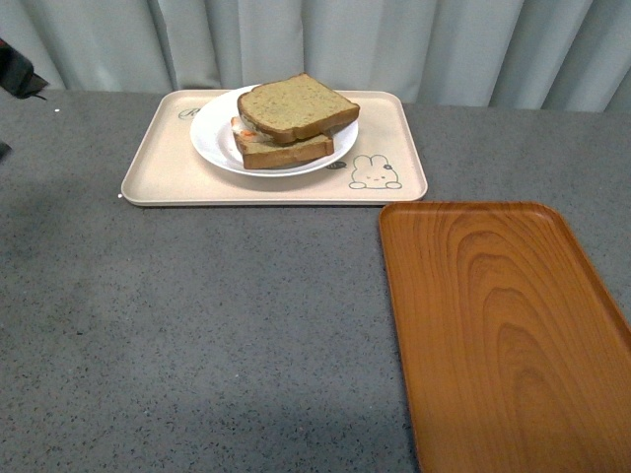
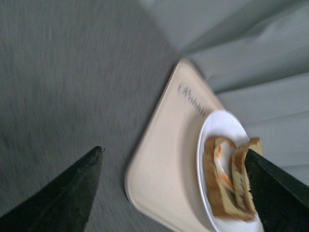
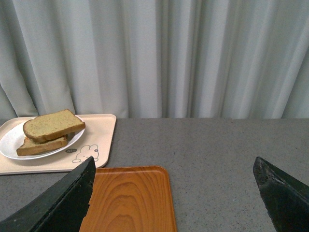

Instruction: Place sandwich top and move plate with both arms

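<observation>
The sandwich top [image 1: 296, 106], a plain speckled tan slice, lies on the lower slice with egg [image 1: 281, 150] on the white plate [image 1: 212, 138]. The plate sits on the beige rabbit tray [image 1: 163, 172]. The sandwich top also shows in the right wrist view [image 3: 53, 124] and the plate in the left wrist view [image 2: 217, 128]. My left gripper [image 2: 174, 154] is open and empty, beside the beige tray's corner; only a bit of the left arm [image 1: 18, 74] shows at the front view's left edge. My right gripper [image 3: 174, 169] is open and empty above the table, out of the front view.
A rectangular wood-grain tray [image 1: 503, 335] lies at the front right on the grey table [image 1: 217, 325], also in the right wrist view [image 3: 128, 198]. Pale curtains [image 1: 394, 44] hang behind the table's far edge.
</observation>
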You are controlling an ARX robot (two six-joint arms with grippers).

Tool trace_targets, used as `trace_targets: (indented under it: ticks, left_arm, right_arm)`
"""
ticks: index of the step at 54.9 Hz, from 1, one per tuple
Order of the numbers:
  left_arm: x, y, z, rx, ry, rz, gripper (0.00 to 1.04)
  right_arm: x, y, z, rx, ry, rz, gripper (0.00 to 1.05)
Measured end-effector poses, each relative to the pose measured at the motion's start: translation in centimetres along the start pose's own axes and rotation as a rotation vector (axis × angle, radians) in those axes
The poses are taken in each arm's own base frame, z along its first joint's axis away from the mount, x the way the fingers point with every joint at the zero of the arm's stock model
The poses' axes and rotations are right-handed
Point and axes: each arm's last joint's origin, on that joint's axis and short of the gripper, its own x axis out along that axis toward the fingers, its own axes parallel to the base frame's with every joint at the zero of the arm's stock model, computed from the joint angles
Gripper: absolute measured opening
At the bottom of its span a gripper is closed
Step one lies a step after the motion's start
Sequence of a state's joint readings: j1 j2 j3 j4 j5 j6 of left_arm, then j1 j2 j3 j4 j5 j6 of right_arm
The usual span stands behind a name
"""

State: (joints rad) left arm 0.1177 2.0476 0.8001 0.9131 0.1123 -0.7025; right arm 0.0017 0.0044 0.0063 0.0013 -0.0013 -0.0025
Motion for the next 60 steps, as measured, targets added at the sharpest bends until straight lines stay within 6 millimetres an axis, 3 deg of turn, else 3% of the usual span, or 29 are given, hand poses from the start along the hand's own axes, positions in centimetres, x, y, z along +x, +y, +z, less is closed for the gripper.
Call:
trace_targets:
  ticks: [4,8,22,34,60]
  left_arm:
    - [-3.3,-0.4,-0.8,0.378,-0.191,-0.109,0.68]
    - [-5.8,-1.5,-0.7,0.566,-0.282,-0.140,0.53]
    - [-11.8,-2.1,-1.7,0.709,-0.294,-0.122,0.05]
    - [-15.6,-2.9,-2.7,0.720,-0.298,-0.119,0.04]
    - [-21.2,-3.0,-2.7,0.727,-0.307,-0.120,0.04]
  right_arm:
    - [0.0,0.0,0.0,0.000,0.000,0.000,0.96]
    - [0.0,0.0,0.0,0.000,0.000,0.000,0.96]
    - [0.0,0.0,0.0,0.000,0.000,0.000,0.96]
    - [0.0,0.0,0.0,0.000,-0.001,0.000,0.96]
    - [0.0,0.0,0.0,0.000,-0.001,0.000,0.96]
